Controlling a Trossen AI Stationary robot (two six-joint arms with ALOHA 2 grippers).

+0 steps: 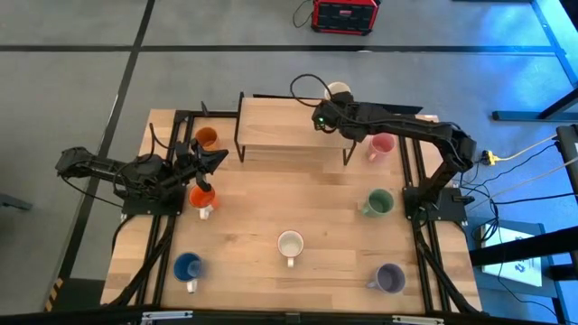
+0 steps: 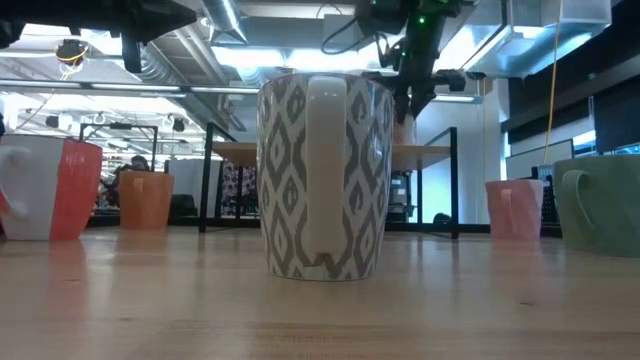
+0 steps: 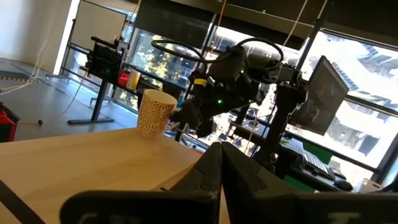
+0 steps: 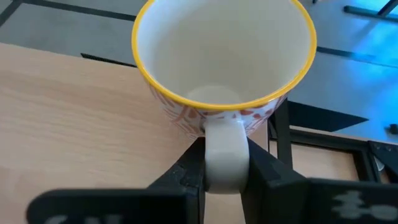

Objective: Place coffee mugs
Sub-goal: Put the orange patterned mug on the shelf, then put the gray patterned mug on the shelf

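Note:
A cream mug [image 4: 224,68] with a yellow rim and an orange pattern stands upright at the far right corner of the raised wooden shelf [image 1: 289,126], also in the left wrist view [image 3: 155,115]. My right gripper [image 4: 225,177] is shut on its handle. My left gripper [image 1: 215,159] hovers shut at the table's left, between the amber orange mug [image 1: 207,138] and the red-orange mug [image 1: 201,197]. On the table top stand the pink [image 1: 381,144], green [image 1: 378,202], white patterned [image 1: 290,244], blue [image 1: 187,265] and lavender [image 1: 389,277] mugs. My right gripper pinches the cream mug's handle [image 4: 224,149] between its two fingers [image 4: 186,177], one on each side of the loop. It comes slanting down from the table's right side. The mug stays upright, and its base appears to rest on the shelf top.
The shelf stands on thin black legs [image 1: 238,135] at the table's far middle. Black frame rails [image 1: 172,235] run along the table's left and right sides. The white patterned mug [image 2: 325,175] fills the low view's centre. Bare wood [image 1: 289,194] lies between the shelf and the near mugs.

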